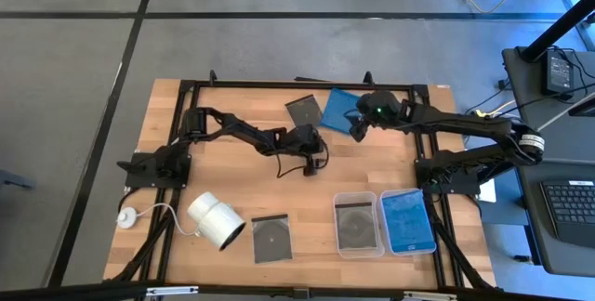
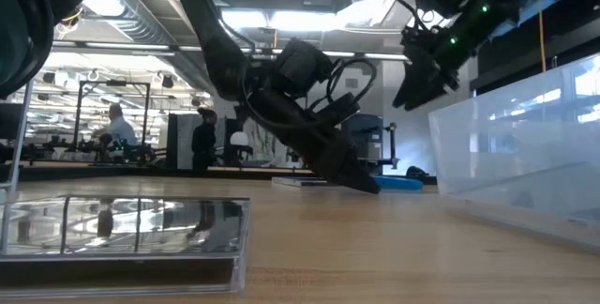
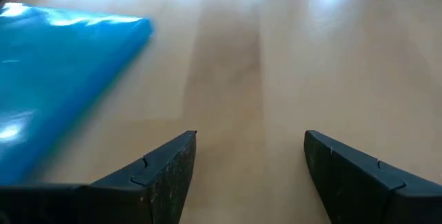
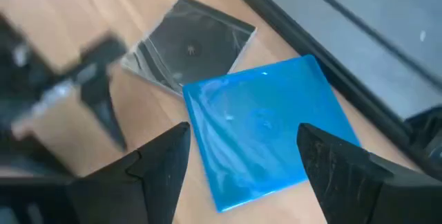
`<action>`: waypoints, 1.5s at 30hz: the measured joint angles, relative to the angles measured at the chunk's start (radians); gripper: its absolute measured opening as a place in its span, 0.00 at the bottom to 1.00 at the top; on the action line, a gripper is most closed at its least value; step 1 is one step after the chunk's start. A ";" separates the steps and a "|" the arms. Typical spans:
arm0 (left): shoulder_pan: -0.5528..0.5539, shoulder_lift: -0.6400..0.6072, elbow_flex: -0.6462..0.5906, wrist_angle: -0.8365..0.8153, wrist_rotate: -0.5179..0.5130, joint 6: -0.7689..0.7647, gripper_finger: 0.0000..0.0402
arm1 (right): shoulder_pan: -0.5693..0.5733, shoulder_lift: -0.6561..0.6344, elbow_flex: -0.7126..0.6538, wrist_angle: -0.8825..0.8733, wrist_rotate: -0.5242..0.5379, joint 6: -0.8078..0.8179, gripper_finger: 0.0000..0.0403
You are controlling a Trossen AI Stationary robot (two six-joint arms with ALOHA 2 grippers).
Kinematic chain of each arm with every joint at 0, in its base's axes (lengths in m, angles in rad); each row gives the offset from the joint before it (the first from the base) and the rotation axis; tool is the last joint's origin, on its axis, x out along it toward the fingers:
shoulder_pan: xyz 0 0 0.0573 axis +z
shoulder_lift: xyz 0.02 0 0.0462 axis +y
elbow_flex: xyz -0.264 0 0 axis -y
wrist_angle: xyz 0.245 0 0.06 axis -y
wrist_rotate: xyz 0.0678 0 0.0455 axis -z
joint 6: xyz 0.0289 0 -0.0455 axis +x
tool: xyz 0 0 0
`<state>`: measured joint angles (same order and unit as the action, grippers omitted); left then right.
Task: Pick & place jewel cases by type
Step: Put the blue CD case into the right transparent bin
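Note:
A blue jewel case (image 1: 338,107) lies flat near the table's far edge, with a dark grey case (image 1: 304,111) showing a disc just left of it. My right gripper (image 4: 238,162) hovers open above the blue case (image 4: 259,131), raised off the table (image 2: 422,69). My left gripper (image 1: 321,150) is open and tipped down close to the wood (image 2: 361,184), a little nearer than both cases; the blue case's corner (image 3: 62,65) lies ahead of its fingers (image 3: 252,155). Another dark grey case (image 1: 271,238) lies flat at the near edge. One dark case sits in a clear tray (image 1: 358,224) and one blue case in the tray (image 1: 407,220) beside it.
A white cylinder (image 1: 216,220) lies on its side at the near left with a cord and a round plug (image 1: 127,215). The two clear trays stand near the right near edge (image 2: 525,144). A black frame (image 1: 307,85) rims the table. People stand in the room behind (image 2: 117,130).

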<state>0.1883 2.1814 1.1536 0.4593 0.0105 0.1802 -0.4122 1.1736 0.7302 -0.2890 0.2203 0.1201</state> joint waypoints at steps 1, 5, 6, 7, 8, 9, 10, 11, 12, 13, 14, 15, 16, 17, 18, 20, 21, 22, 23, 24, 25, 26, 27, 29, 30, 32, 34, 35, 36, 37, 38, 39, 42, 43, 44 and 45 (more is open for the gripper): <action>0.000 -0.017 -0.001 -0.026 -0.035 0.005 0.66 | 0.000 0.000 -0.011 0.015 0.000 -0.034 0.67; 0.022 -0.136 -0.002 -0.163 -0.248 -0.004 0.66 | -0.005 0.002 -0.047 0.054 -0.003 0.026 0.67; 0.033 -0.165 -0.002 -0.178 -0.282 -0.013 0.66 | -0.006 0.002 -0.052 0.052 -0.004 0.073 0.67; 0.046 -0.186 -0.001 -0.181 -0.297 -0.025 0.66 | -0.007 0.004 -0.059 0.054 -0.003 0.125 0.67; 0.063 -0.203 -0.001 -0.186 -0.283 -0.039 0.66 | -0.007 0.007 -0.066 0.058 -0.003 0.181 0.67; 0.083 -0.216 -0.001 -0.183 -0.242 -0.052 0.66 | -0.008 0.009 -0.074 0.060 -0.003 0.235 0.67; 0.104 -0.223 -0.001 -0.170 -0.177 -0.065 0.66 | -0.011 0.012 -0.083 0.062 -0.004 0.280 0.67; 0.129 -0.225 0.000 -0.155 -0.119 -0.088 0.66 | -0.013 0.017 -0.090 0.073 -0.003 0.315 0.67; 0.155 -0.224 0.001 -0.145 -0.062 -0.120 0.66 | -0.016 0.022 -0.100 0.086 -0.004 0.351 0.67; 0.183 -0.223 0.001 -0.143 -0.021 -0.156 0.66 | -0.020 0.025 -0.112 0.094 -0.004 0.380 0.67; 0.210 -0.213 0.001 -0.129 0.009 -0.187 0.66 | -0.025 0.031 -0.123 0.101 -0.003 0.407 0.67; 0.235 -0.200 0.002 -0.106 0.035 -0.216 0.66 | -0.032 0.037 -0.130 0.114 -0.002 0.436 0.67; 0.258 -0.188 0.002 -0.096 0.062 -0.247 0.66 | -0.039 0.041 -0.137 0.123 -0.004 0.469 0.67; 0.278 -0.174 0.001 -0.070 0.092 -0.283 0.66 | -0.047 0.046 -0.143 0.134 -0.003 0.508 0.67; 0.295 -0.166 0.001 -0.038 0.122 -0.313 0.66 | -0.057 0.053 -0.146 0.150 -0.005 0.538 0.67; 0.309 -0.168 0.008 -0.015 0.158 -0.366 0.64 | -0.081 0.070 -0.149 0.146 -0.011 0.556 0.67; 0.313 -0.170 0.017 -0.015 0.165 -0.382 0.64 | -0.095 0.079 -0.149 0.148 -0.016 0.556 0.67; 0.313 -0.172 0.025 -0.031 0.166 -0.390 0.62 | -0.107 0.089 -0.149 0.152 -0.030 0.557 0.67; 0.312 -0.172 0.037 -0.058 0.166 -0.390 0.61 | -0.120 0.099 -0.149 0.152 -0.044 0.560 0.67; 0.309 -0.172 0.048 -0.093 0.165 -0.387 0.60 | -0.133 0.110 -0.149 0.154 -0.065 0.560 0.67; 0.303 -0.171 0.062 -0.127 0.164 -0.379 0.58 | -0.144 0.121 -0.148 0.154 -0.083 0.555 0.67; 0.297 -0.171 0.079 -0.156 0.154 -0.369 0.57 | -0.153 0.133 -0.145 0.155 -0.095 0.552 0.67; 0.289 -0.171 0.097 -0.179 0.143 -0.355 0.56 | -0.163 0.145 -0.139 0.159 -0.102 0.551 0.67; 0.269 -0.171 0.136 -0.227 0.116 -0.328 0.54 | -0.180 0.168 -0.130 0.161 -0.115 0.553 0.67; 0.261 -0.171 0.157 -0.258 0.098 -0.315 0.53 | -0.191 0.186 -0.126 0.162 -0.126 0.553 0.67; 0.249 -0.171 0.204 -0.328 0.050 -0.281 0.51 | -0.206 0.221 -0.122 0.162 -0.155 0.553 0.67; 0.249 -0.171 0.263 -0.421 0.006 -0.242 0.48 | -0.218 0.261 -0.120 0.178 -0.183 0.545 0.67; 0.250 -0.171 0.293 -0.470 -0.007 -0.222 0.47 | -0.221 0.279 -0.120 0.192 -0.187 0.524 0.67; 0.254 -0.171 0.321 -0.517 -0.015 -0.205 0.45 | -0.221 0.297 -0.120 0.217 -0.188 0.504 0.67; 0.255 -0.171 0.342 -0.547 -0.023 -0.192 0.44 | -0.221 0.310 -0.120 0.244 -0.188 0.501 0.67; 0.258 -0.171 0.357 -0.562 -0.028 -0.181 0.42 | -0.221 0.319 -0.120 0.275 -0.188 0.497 0.67; 0.260 -0.171 0.364 -0.569 -0.028 -0.176 0.40 | -0.221 0.325 -0.120 0.311 -0.189 0.481 0.67; 0.266 -0.171 0.368 -0.579 -0.020 -0.175 0.34 | -0.221 0.334 -0.118 0.407 -0.189 0.414 0.67; 0.268 -0.171 0.368 -0.582 -0.010 -0.175 0.32 | -0.221 0.340 -0.117 0.430 -0.187 0.383 0.67; 0.268 -0.171 0.368 -0.584 -0.003 -0.174 0.30 | -0.221 0.347 -0.117 0.445 -0.179 0.350 0.67; 0.270 -0.171 0.368 -0.593 0.006 -0.174 0.29 | -0.221 0.358 -0.117 0.457 -0.170 0.317 0.67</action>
<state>0.4579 2.0106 1.5215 -0.1337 0.0165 0.0063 -0.6331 1.5319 0.6128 0.1680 0.0502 0.4372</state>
